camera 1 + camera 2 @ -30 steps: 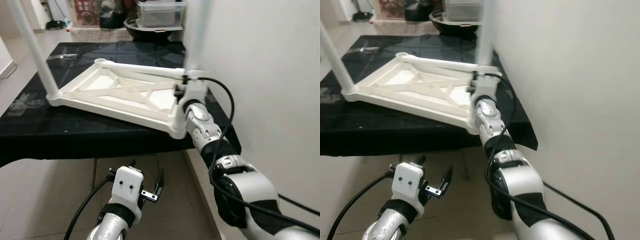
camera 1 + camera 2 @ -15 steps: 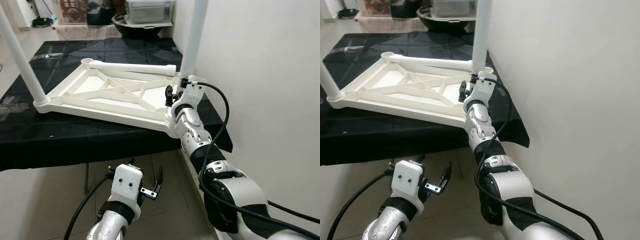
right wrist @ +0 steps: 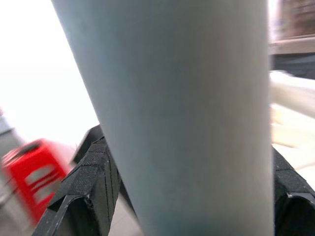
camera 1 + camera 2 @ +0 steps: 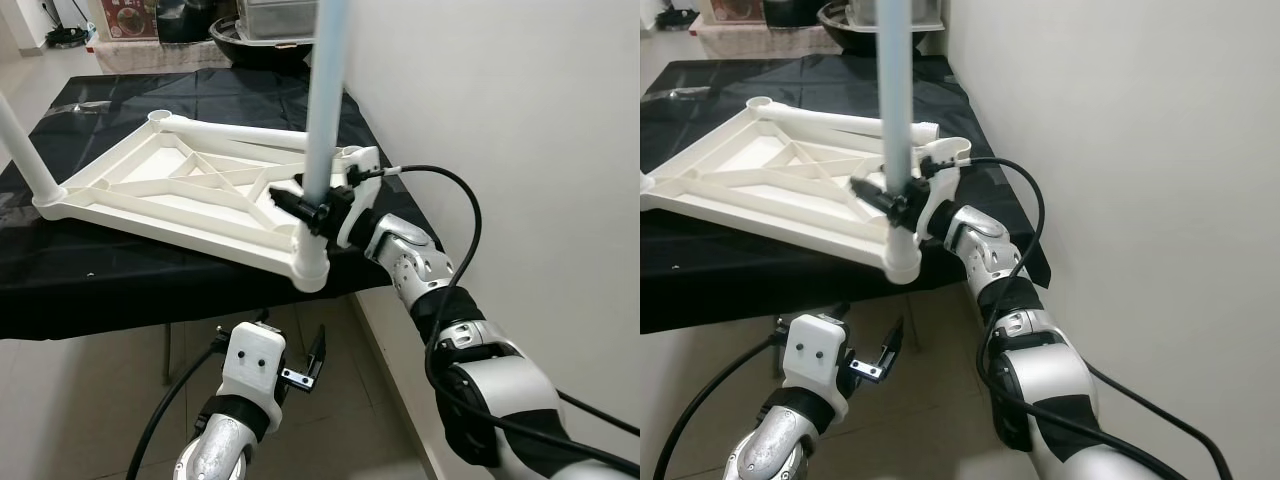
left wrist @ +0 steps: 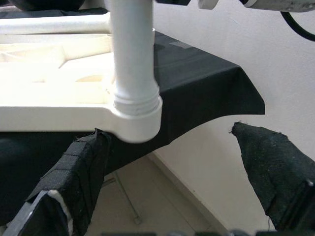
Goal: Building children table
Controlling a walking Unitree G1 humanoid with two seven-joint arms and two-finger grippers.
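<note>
Left eye view: the white children's table top point(image 4: 190, 190) lies upside down on the black-draped worktop point(image 4: 120, 270), its near corner socket point(image 4: 312, 268) overhanging the edge beside the wall point(image 4: 520, 130). My right tool point(image 4: 312, 207) is clamped around the upright pale leg point(image 4: 322, 110) just above that socket; another leg point(image 4: 20, 140) stands at the near left corner. My left tool point(image 4: 290, 365) is held level in front of the worktop, fingers spread and empty. Judged hollow plastic: light, stiff, smooth, likely slippery. Best hold is low on the leg, near the socket.
</note>
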